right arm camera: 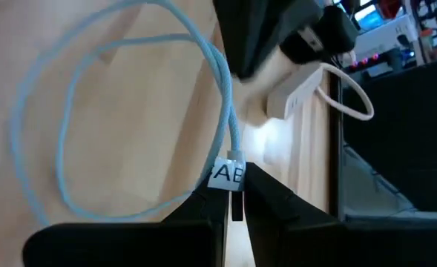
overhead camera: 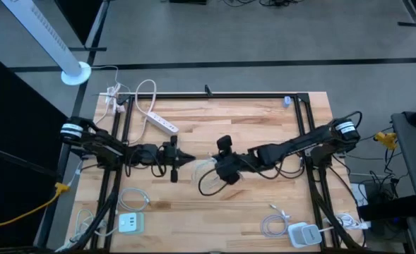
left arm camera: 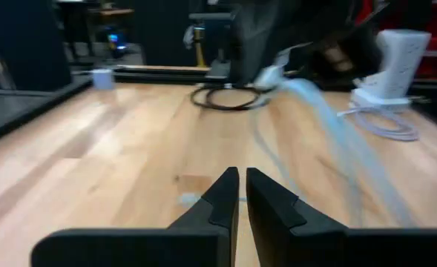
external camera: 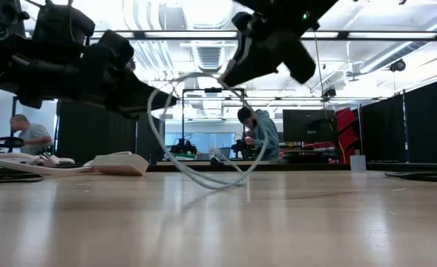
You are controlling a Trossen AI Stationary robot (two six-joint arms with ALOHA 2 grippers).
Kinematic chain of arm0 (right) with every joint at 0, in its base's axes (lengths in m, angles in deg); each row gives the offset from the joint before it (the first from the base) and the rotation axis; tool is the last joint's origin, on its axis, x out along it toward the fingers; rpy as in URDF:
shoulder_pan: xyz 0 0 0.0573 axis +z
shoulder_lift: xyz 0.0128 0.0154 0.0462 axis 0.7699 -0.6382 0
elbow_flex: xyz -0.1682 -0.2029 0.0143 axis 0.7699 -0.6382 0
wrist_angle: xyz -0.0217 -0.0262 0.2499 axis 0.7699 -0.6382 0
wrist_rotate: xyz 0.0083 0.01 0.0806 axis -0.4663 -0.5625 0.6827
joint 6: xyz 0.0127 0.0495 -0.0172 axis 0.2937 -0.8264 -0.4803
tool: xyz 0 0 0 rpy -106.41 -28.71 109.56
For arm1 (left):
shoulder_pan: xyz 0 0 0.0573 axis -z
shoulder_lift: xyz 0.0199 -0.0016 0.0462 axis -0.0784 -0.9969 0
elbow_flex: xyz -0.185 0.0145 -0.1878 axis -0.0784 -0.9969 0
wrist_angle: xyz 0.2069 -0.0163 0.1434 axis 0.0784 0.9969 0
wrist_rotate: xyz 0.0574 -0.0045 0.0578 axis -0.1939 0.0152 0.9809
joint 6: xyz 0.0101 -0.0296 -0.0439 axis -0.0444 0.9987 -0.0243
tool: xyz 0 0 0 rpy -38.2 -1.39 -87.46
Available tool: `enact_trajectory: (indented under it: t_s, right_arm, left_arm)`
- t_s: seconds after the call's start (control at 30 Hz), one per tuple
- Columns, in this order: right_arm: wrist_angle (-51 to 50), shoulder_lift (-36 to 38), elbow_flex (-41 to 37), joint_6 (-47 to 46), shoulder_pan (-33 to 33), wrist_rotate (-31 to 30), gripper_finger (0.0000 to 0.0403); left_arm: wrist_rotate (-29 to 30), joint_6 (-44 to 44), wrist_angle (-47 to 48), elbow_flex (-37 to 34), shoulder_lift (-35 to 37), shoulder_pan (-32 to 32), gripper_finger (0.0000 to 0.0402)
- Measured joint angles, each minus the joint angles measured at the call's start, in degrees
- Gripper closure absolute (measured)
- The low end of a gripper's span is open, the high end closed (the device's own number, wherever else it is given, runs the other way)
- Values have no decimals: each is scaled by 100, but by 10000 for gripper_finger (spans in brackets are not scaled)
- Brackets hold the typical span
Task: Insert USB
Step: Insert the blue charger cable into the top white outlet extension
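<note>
A pale blue-white USB cable hangs in a loop between my two grippers at the table's middle. My right gripper is shut on the cable's end, which carries a white tag marked "AB". My left gripper is shut, level above the table and pointing at the right gripper. The cable passes blurred beside its fingers, and the wrist view shows nothing between them. Whether it touches the cable, I cannot tell. My right gripper pinches the cable's end between its two fingers, right at the white tag. The fingers themselves hide what lies below the tag. The cable runs on from the fingers in a slack loop, which hangs clear above the table.
A white power strip lies behind the left gripper at the far left. A black cable loop lies under the right gripper. Two white chargers with coiled cables sit at the near corners. People are in the room beyond.
</note>
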Motion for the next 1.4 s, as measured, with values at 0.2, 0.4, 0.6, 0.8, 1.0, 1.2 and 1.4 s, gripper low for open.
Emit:
enact_trajectory:
  t_s: [0.2,0.4,0.6,0.8,1.0,1.2,1.4]
  right_arm:
    - [-21,-19,-13,-613,-117,-31,388]
    - [7,161,-11,-999,-132,499,388]
    - [2,184,-11,-1414,-131,1003,388]
    - [2,184,-11,-1482,-131,1003,388]
    - [7,184,-11,-1482,-134,953,388]
    - [13,184,-11,-1477,-192,803,388]
    - [25,184,-11,-1423,-260,706,388]
  left_arm:
    - [-17,-1195,375,463,0,140,336]
    - [-9,-1826,1347,1015,0,199,253]
    - [15,-1764,1844,1457,-2,197,189]
    - [24,-1512,1963,1727,-4,246,158]
    - [-13,-1370,2348,1813,-7,245,164]
    - [-154,-1252,2097,1828,-10,245,208]
    - [-112,-1284,1909,1830,-11,233,284]
